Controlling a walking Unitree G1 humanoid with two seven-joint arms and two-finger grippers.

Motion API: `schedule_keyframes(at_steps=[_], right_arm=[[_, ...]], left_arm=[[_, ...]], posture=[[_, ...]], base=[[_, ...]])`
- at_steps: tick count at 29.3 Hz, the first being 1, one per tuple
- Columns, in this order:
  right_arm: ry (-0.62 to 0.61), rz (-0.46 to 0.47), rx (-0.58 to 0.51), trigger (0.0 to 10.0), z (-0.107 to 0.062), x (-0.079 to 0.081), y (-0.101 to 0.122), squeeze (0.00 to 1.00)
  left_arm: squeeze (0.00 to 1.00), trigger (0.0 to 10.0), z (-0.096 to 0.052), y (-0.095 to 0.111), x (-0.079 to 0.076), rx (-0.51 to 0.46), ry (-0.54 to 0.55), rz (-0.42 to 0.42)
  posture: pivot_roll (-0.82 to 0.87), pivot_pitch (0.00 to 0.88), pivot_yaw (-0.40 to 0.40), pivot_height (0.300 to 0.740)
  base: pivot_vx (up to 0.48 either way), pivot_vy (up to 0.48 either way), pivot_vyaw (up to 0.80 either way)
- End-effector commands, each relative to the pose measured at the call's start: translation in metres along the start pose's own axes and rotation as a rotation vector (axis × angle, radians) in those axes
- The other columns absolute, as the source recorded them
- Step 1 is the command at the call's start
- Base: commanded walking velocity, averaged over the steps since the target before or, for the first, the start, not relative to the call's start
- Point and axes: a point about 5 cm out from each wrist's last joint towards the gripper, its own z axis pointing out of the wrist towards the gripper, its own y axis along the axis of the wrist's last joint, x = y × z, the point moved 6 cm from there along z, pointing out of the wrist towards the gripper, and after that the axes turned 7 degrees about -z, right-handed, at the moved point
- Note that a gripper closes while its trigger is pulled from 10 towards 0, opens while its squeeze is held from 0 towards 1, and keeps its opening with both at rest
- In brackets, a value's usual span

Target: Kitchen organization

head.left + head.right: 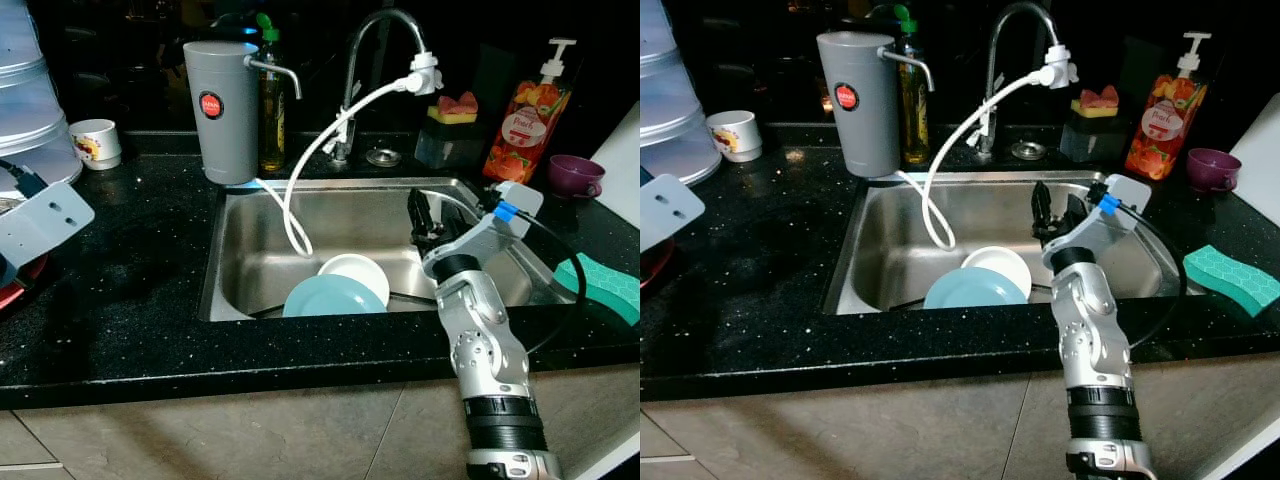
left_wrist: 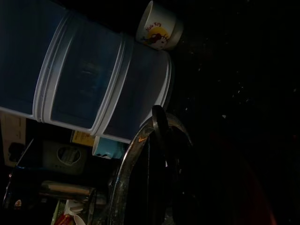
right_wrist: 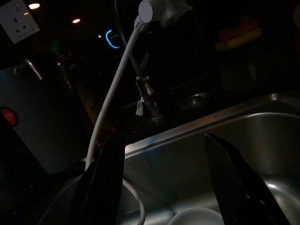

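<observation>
You've got the steel sink set in the black counter, your right gripper hovering above it with jaws apart, just right of the light blue plate leaning on the white bowl, left gripper's jaws can't tell.

The right gripper hangs open over the sink. Two plates stand close at its 8 o'clock. A white hose droops into the sink at 9 o'clock. The sink's right half, at 3 o'clock, has free room.
</observation>
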Motion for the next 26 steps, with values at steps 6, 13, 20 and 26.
schedule_keyframes(at_steps=[6, 13, 20, 26], right_arm=[[-0.001, -0.001, -0.013, 10.0, 0.002, 0.000, 0.003, 0.00], [-0.008, -0.002, -0.018, 10.0, 0.001, -0.002, 0.004, 0.00], [-0.005, 0.000, -0.023, 10.0, 0.002, -0.001, 0.006, 0.00], [0.044, -0.098, -0.063, 10.0, 0.003, 0.009, 0.017, 0.00]], left_arm=[[0.00, 10.0, 0.002, 0.027, 0.025, -0.126, 0.181, 0.074], [0.00, 10.0, -0.005, 0.073, 0.052, -0.305, 0.302, -0.025], [0.00, 10.0, -0.016, 0.109, 0.067, -0.473, 0.369, -0.139], [0.00, 10.0, -0.022, 0.138, 0.066, -0.625, 0.336, -0.331]], posture=[[0.07, 0.135, -0.051, 0.740], [0.07, 0.133, -0.052, 0.740], [0.07, 0.129, -0.046, 0.740], [0.07, 0.120, -0.048, 0.740]], base=[[0.000, 0.000, 0.00], [0.000, 0.000, 0.00], [0.000, 0.000, 0.00], [0.000, 0.000, 0.00]])
